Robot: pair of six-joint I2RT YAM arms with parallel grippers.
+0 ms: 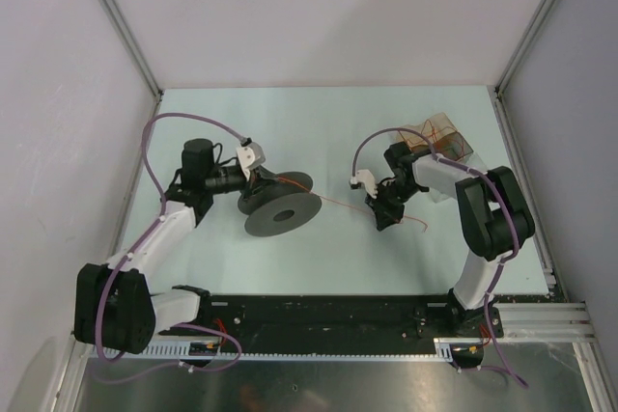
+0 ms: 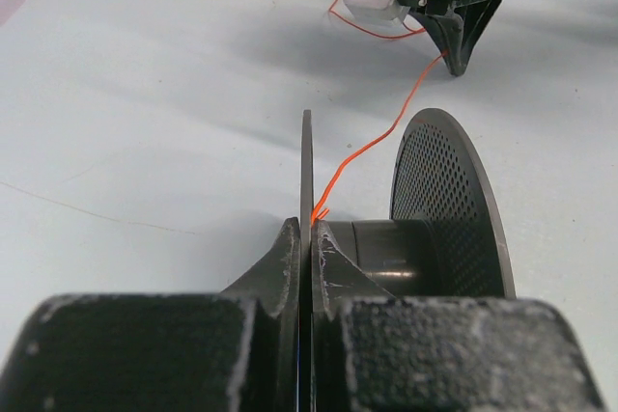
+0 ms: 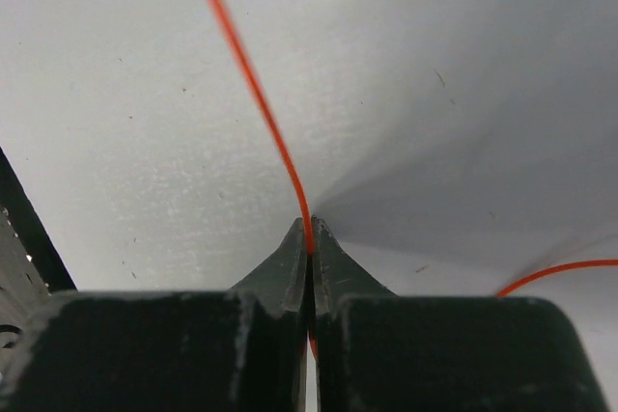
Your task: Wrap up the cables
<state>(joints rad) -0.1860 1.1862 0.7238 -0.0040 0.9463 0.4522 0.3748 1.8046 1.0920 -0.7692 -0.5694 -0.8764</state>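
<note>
A thin red-orange cable (image 1: 333, 202) runs across the table from a black spool (image 1: 282, 211) to my right gripper (image 1: 383, 219). In the left wrist view my left gripper (image 2: 309, 233) is shut on the spool's thin near flange (image 2: 306, 161); the cable (image 2: 372, 147) comes off beside the hub (image 2: 386, 253) and leads to the right gripper (image 2: 454, 60). In the right wrist view my right gripper (image 3: 310, 233) is shut on the cable (image 3: 256, 84), which curves up and left; a loose tail (image 3: 560, 269) lies at the right.
A clear plastic container (image 1: 444, 137) with orange wire inside stands at the back right, behind the right arm. A black rail (image 1: 328, 311) runs along the near edge. Enclosure walls stand on the left, back and right.
</note>
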